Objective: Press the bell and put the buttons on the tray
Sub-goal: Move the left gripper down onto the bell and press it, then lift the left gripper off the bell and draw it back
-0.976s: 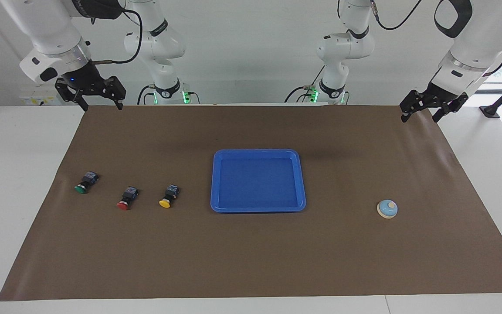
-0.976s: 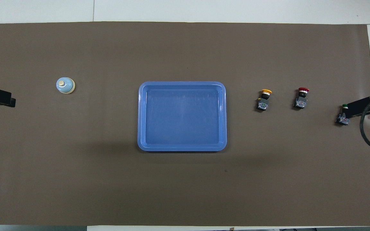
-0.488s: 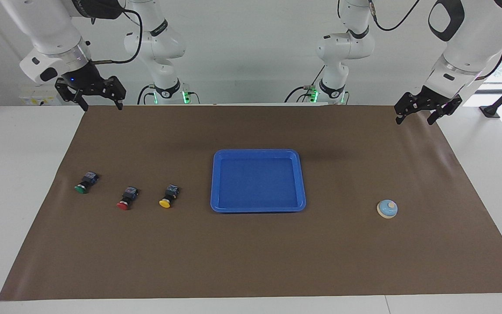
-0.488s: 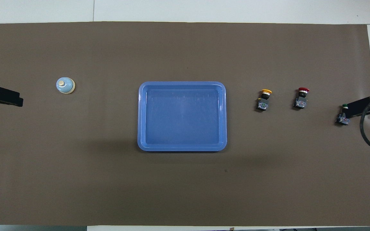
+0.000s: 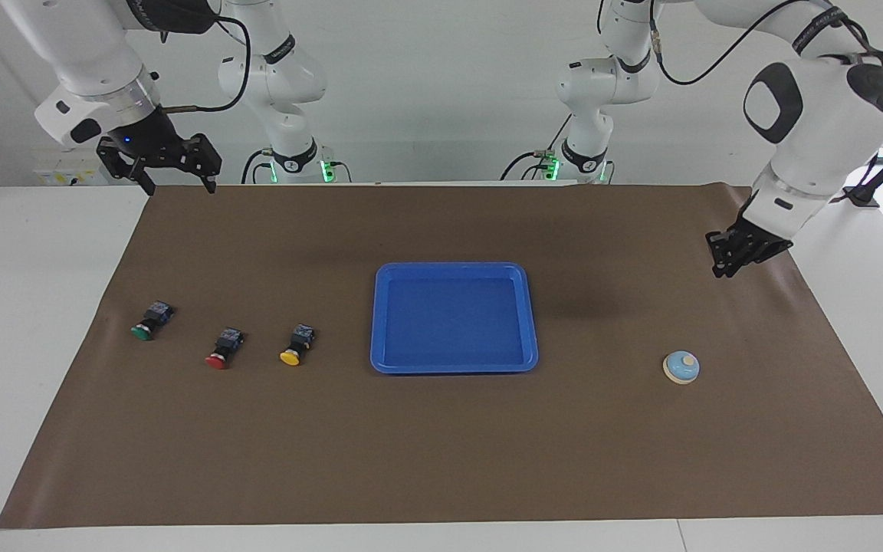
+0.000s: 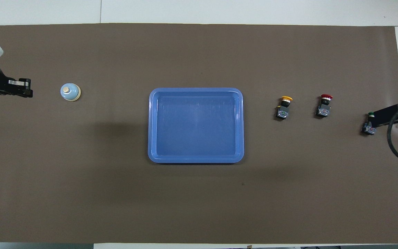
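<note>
1. Since a moment ago, only the left gripper (image 5: pixel 723 264) has moved: it has swung down over the brown mat (image 5: pixel 441 460) toward the bell (image 5: pixel 681 367), and its fingers have snapped shut with nothing in them.
2. That bell sits alone on the mat at the left arm's end of the table, well apart from the blue tray (image 5: pixel 380 322) in the middle.
3. At the other end the right gripper (image 5: pixel 175 175) waits up high, fingers wide open and empty.
4. Three buttons lie on their sides in a row on the mat: the yellow button (image 5: pixel 295 346) is closest to the tray, then the red button (image 5: pixel 221 349), then the green button (image 5: pixel 149 321) (none is on the tray yet).
5. I think the bell comes first. Shut fingers make a small poking tip, and the knob on top is small too.
6. If the tip comes down off-center, it could slide off the round dome and push the bell sideways without ringing it.
</note>
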Controlling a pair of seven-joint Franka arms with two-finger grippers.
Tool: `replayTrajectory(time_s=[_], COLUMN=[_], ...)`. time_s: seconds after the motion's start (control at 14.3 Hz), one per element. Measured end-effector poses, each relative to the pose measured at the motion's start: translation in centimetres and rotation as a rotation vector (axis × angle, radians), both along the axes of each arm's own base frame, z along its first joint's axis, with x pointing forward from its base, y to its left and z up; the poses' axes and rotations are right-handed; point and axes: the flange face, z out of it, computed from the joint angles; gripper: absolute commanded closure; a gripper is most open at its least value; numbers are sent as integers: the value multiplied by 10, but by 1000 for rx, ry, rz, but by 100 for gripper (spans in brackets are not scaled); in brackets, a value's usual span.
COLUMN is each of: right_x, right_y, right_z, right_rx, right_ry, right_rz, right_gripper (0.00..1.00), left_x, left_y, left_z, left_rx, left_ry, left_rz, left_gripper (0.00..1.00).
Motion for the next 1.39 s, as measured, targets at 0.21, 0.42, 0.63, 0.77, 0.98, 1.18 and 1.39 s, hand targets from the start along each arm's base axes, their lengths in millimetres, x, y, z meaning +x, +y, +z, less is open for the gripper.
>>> replayTrajectory(time_s=[0.21,0.42,0.63,0.77,0.98,1.18,1.39], right_x=[0,0,0,0,0,0,0], right_y=[0,0,0,0,0,0,0], right_z=[0,0,0,0,0,0,0], right_rx=[0,0,0,0,0,0,0], right_ry=[0,0,0,0,0,0,0], right_rz=[0,0,0,0,0,0,0], right_gripper=[0,0,0,0,0,0,0], left_x=[33,44,44,44,43,41,40], left_y=[11,10,6,2,0,1,0], left_z=[-68,-106,-128,-137,-143,-158,-166], left_rx=[0,-3,-6,-7,-8,-8,-9], left_ry=[-25,-34,-65,-64,-83,-91,-113], left_rz=[29,55,69,68,70,72,72], left_gripper=[100,100,100,100,100,100,100])
